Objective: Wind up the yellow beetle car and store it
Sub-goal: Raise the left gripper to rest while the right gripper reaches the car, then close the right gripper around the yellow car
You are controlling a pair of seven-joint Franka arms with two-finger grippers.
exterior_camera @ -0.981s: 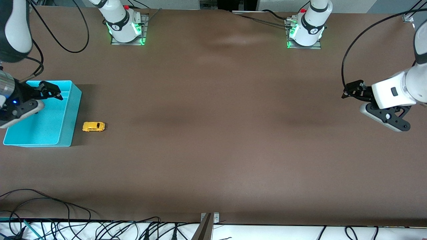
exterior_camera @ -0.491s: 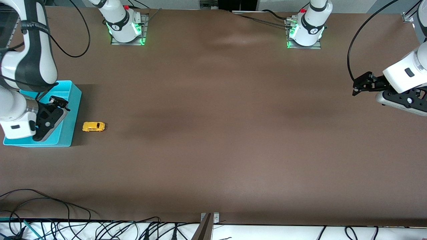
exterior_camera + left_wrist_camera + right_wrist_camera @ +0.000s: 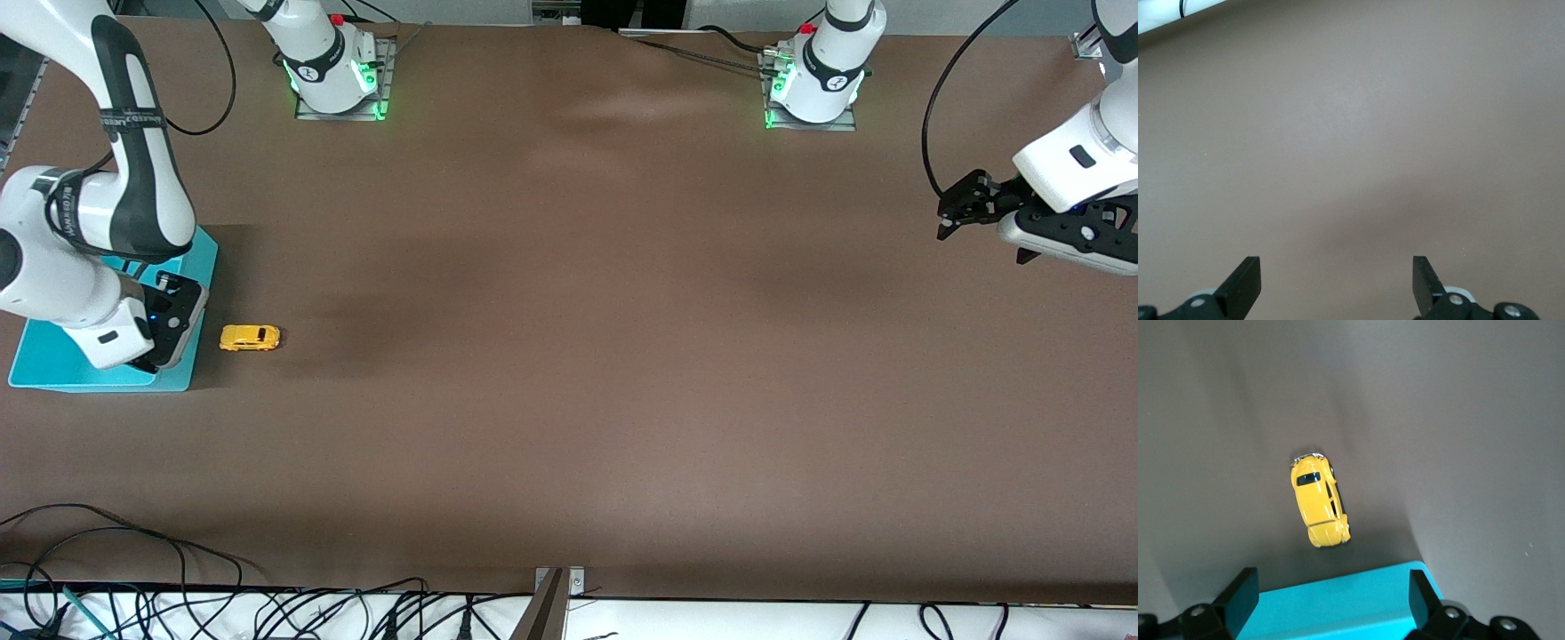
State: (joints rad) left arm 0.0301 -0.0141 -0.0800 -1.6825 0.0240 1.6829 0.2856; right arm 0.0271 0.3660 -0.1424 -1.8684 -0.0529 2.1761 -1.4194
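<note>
The yellow beetle car [image 3: 250, 337] stands on the brown table beside the turquoise bin [image 3: 53, 372], at the right arm's end. In the right wrist view the car [image 3: 1319, 509] lies just past the bin's wall [image 3: 1365, 590]. My right gripper [image 3: 178, 307] hangs over the bin's car-side wall and points down. It is open [image 3: 1333, 599] with nothing between its fingers [image 3: 1243, 595]. My left gripper [image 3: 949, 213] hovers open over bare table at the left arm's end. In its own wrist view the left gripper [image 3: 1334, 283] has only tabletop between its fingers.
Both arm bases [image 3: 333, 76] [image 3: 813, 84] stand along the table edge farthest from the front camera. Cables [image 3: 267, 613] and a metal bracket [image 3: 556, 587] line the nearest edge. The right arm's forearm [image 3: 80, 240] covers much of the bin.
The right arm has swung over the bin toward its car-side wall and turned its gripper downward. The left gripper has drifted slightly toward the left arm's end. The car has not moved.
</note>
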